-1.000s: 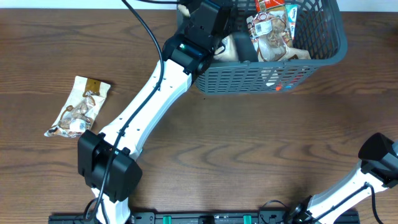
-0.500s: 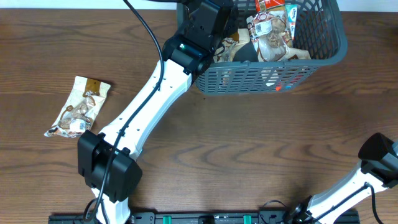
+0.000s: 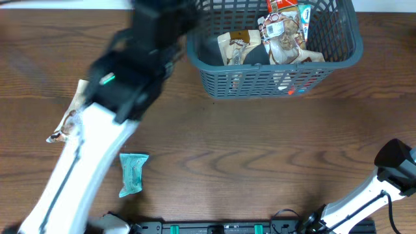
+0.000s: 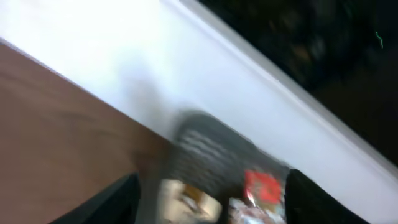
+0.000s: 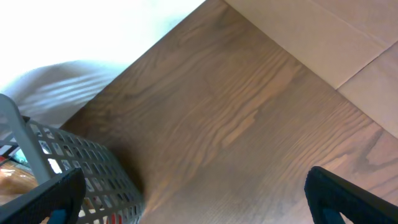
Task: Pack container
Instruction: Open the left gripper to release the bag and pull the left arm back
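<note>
The container (image 3: 286,77), a dark grey-blue slotted basket, stands at the back right of the table. Inside it lie a tan packet (image 3: 238,45), a white-and-brown packet (image 3: 285,38), a red-topped one (image 3: 282,5) and a teal one (image 3: 304,19). My left arm (image 3: 110,84) is a blurred streak left of the basket. The left gripper (image 4: 208,208) is open, nothing between its fingers, with the basket (image 4: 208,152) blurred beyond it. My right gripper (image 5: 199,205) is open over bare wood, the basket's corner (image 5: 81,168) at its left.
A tan snack packet (image 3: 65,127) lies at the left of the table, partly behind my left arm. A teal packet (image 3: 133,173) lies near the front left. The right arm's base (image 3: 395,168) sits at the front right corner.
My left arm has swung out of the basket to the left, its jaws opening, and a tan packet stays inside. The teal packet at the front left has come into sight. The right arm is still.
</note>
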You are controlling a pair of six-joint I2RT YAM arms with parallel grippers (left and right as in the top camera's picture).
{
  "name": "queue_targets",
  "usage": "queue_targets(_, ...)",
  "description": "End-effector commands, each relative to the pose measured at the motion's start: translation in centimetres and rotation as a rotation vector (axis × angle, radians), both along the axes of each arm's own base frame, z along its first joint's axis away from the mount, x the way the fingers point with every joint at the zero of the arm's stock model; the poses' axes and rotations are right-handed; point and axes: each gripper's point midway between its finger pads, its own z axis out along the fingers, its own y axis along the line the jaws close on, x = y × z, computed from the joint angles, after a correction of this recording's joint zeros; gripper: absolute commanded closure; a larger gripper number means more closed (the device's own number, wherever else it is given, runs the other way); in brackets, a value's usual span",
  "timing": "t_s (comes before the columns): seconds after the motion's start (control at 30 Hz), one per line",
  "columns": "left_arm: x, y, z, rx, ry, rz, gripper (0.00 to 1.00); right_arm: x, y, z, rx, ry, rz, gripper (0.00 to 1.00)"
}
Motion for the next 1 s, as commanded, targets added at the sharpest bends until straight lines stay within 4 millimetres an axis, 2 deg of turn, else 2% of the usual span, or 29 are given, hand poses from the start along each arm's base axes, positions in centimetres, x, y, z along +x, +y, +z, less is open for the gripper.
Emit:
queue_targets(0.0,-3.6,8.1,1.2,-0.055,-0.014,0.357,0.36,-0.4,0.2,0.8,-0.006,-0.021,-0.005,0.01)
queue_targets(0.1,-8.0,13.7,-0.7,-0.126,0.061,0.582,0.31,-0.4,0.2,0.9,-0.006,-0.021,-0.005,0.01)
queue_targets(0.2,-11.1,17.3,-2.2,-0.151,0.132,0.72,0.25,-0.4,0.2,0.8,-0.006,-0.021,-0.005,0.01)
queue_targets(0.37,-14.6,21.4,-4.1,-0.065,0.257,0.853,0.17,-0.4,0.2,0.8,-0.006,-0.021,-0.005,0.01)
queue_targets(0.47,-15.9,23.6,-5.0,0.026,0.346,0.902,0.14,-0.4,0.2,0.8,-0.006,-0.021,-0.005,0.01)
queue_targets(0.57,-16.7,25.6,-6.1,0.049,0.411,0.968,0.11,-0.4,0.2,0.8,-0.006,-0.021,-0.005,0.01)
queue_targets(0.7,-16.3,26.9,-8.3,-0.055,0.486,1.014,0.11,-0.4,0.2,0.8,-0.006,-0.021,-0.005,0.01)
queue_targets(0.8,-15.3,27.4,-10.7,-0.196,0.544,1.063,0.11,-0.4,0.2,0.8,-0.006,-0.021,-0.005,0.01)
queue_targets(0.97,-12.8,28.0,-15.1,-0.3,0.683,1.093,0.1,-0.4,0.2,0.9,-0.006,-0.021,-0.005,0.01)
